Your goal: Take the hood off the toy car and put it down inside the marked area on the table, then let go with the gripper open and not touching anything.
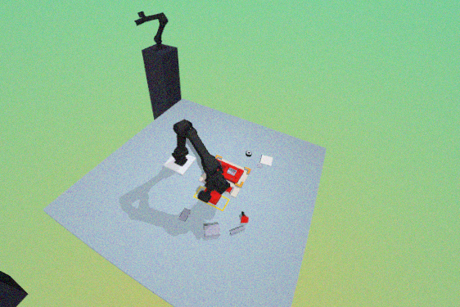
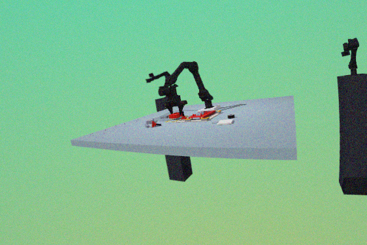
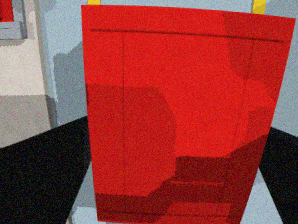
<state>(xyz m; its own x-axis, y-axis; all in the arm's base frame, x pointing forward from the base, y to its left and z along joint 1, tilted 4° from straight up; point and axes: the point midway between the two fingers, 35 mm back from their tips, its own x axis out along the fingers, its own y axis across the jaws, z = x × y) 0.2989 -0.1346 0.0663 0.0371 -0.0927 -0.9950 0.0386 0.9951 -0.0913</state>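
My gripper (image 1: 209,194) (image 2: 175,112) (image 3: 176,129) is shut on the red hood (image 1: 215,196) (image 2: 174,115) (image 3: 176,96), with one black finger on each side of it in the wrist view. The hood is flat and very low over the table, inside the yellow marked area (image 1: 223,207). I cannot tell whether it touches the table. The toy car (image 1: 232,170) (image 2: 204,114), red on a pale base, sits just behind the marked area, within orange corner marks.
Small grey parts (image 1: 184,214) (image 1: 211,229) (image 1: 236,230) and a small red part (image 1: 244,218) lie in front of the marked area. A white square (image 1: 266,160) and a black wheel (image 1: 248,153) lie behind the car. A dark pillar (image 1: 161,78) stands at the table's far corner.
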